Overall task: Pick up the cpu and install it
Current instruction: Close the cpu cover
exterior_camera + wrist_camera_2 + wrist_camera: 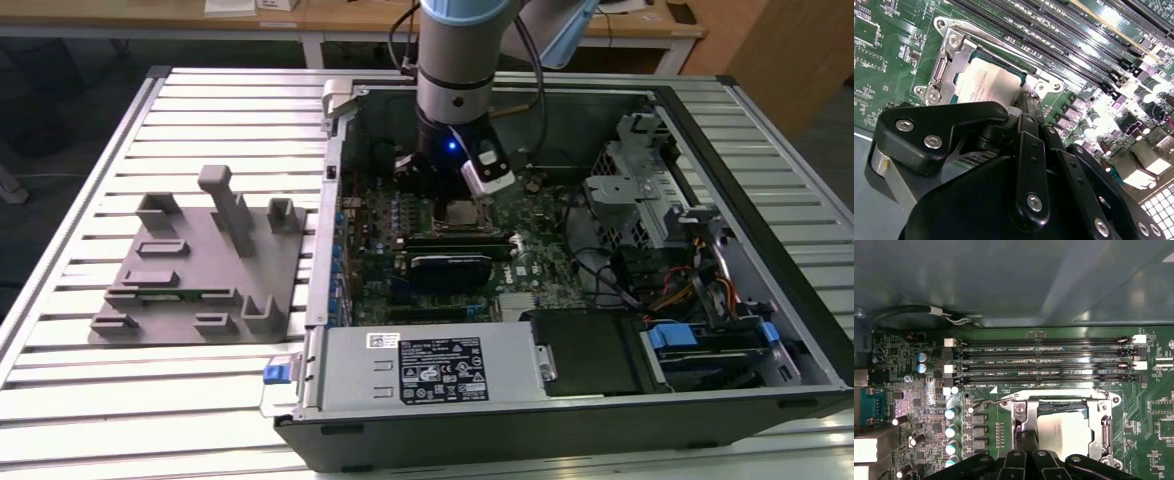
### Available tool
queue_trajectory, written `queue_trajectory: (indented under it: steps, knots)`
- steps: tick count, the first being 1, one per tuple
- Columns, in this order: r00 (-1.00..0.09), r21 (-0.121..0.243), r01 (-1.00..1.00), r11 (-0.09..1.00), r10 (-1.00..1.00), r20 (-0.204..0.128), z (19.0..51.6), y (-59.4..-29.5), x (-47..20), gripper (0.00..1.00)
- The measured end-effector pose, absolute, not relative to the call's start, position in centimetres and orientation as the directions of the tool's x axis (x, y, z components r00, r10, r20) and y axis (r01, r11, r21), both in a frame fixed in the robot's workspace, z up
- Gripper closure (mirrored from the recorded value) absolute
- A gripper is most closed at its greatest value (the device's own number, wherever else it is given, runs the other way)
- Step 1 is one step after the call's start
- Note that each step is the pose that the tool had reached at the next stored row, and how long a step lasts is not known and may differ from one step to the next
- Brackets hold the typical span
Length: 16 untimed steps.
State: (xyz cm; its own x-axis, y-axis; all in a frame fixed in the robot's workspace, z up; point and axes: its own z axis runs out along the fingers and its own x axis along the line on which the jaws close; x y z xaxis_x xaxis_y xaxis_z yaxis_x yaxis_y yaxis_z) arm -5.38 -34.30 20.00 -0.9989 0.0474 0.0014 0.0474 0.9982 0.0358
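— Slatted metal counter point(200, 100) under it all, yes? So where is the cpu?

— The cpu point(1066, 432) lies flat, silver top up, inside the socket frame point(1021, 412) on the green motherboard point(919, 410). Both wrist views show it seated there.

— And the hand?

— The hand point(1027, 435) stands just beside the cpu's edge, over the metal frame. Its 2 fingers point(1023, 440) look pressed together in the first wrist view, clenched on nothing.

— What sits around that?

— 4 memory slots point(1044, 365) run alongside the socket frame. In the exterior view the arm point(454, 70) reaches down from the upper middle of the frame into the open computer case point(561, 400). A grey fixture point(200, 260) rests on the counter at the exterior view's left, beside the case.
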Motion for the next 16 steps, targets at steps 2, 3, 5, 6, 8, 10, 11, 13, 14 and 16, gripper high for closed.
queue_trajectory:
  steps: [2,3,5,6,8,10,11,13,14,16]
  knots:
    - [-0.999,0.036,0.047,0.998,0.047,0.001,20.00,-34.26,-5.36,0.89]
    - [-0.999,0.036,0.048,0.998,0.047,0.001,20.00,-34.24,-5.34,0.89]
    - [-0.999,0.036,0.048,0.998,0.048,0.001,20.00,-34.19,-5.29,0.89]
    - [-0.999,0.036,0.048,0.998,0.048,0.001,19.99,-34.17,-5.26,0.89]
    - [-0.999,0.036,0.048,0.998,0.048,0.001,20.00,-34.12,-5.20,0.89]
    - [-0.999,0.036,0.047,0.998,0.047,0.001,19.99,-34.11,-5.14,0.89]
    - [-0.999,0.036,0.048,0.998,0.048,0.001,19.99,-34.10,-5.11,0.89]
    - [-0.999,0.036,0.048,0.998,0.048,0.001,20.00,-34.10,-5.05,0.89]
    - [-0.999,0.036,0.047,0.998,0.047,0.001,19.99,-34.09,-5.02,0.89]
    - [-0.999,0.036,0.048,0.998,0.048,0.001,19.99,-34.09,-4.97,0.89]
